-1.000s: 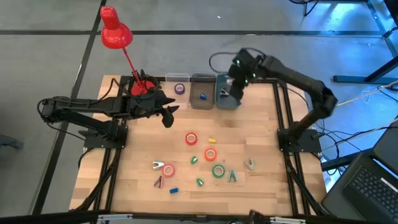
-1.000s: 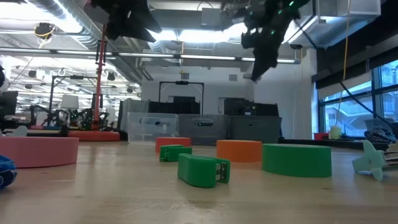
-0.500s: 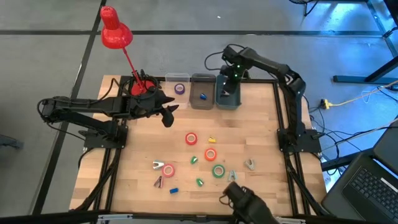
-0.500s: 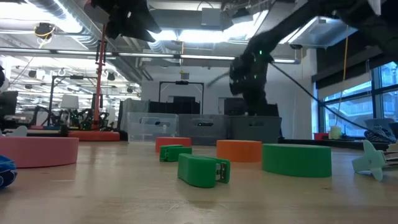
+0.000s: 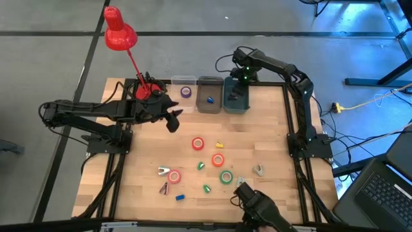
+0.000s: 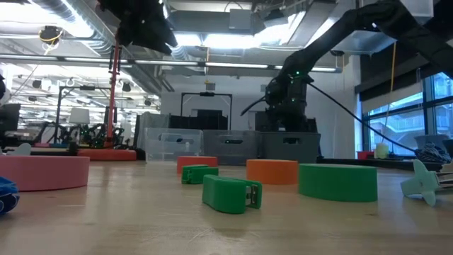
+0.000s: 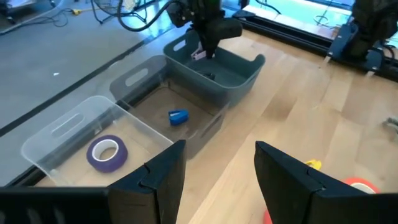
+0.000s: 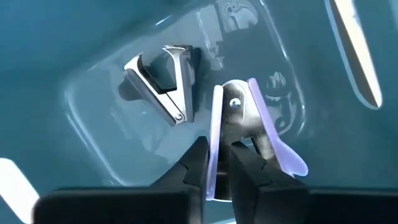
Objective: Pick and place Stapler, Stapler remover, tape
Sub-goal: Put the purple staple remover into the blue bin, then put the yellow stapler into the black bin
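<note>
Right gripper (image 8: 216, 163): clamped on a staple remover (image 8: 249, 127), lowered into far teal bin (image 5: 235, 103) | left gripper (image 7: 214, 171): held wide, unladen, above table's far left.

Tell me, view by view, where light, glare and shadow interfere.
Low view: ceiling lights backlight both arms into silhouettes. Right wrist view: glare streaks cross the bin wall; the right gripper, shut on a purple staple remover, hangs over a grey remover casting a shadow. Left wrist view: even light past the open left gripper. High view: table evenly lit.
</note>
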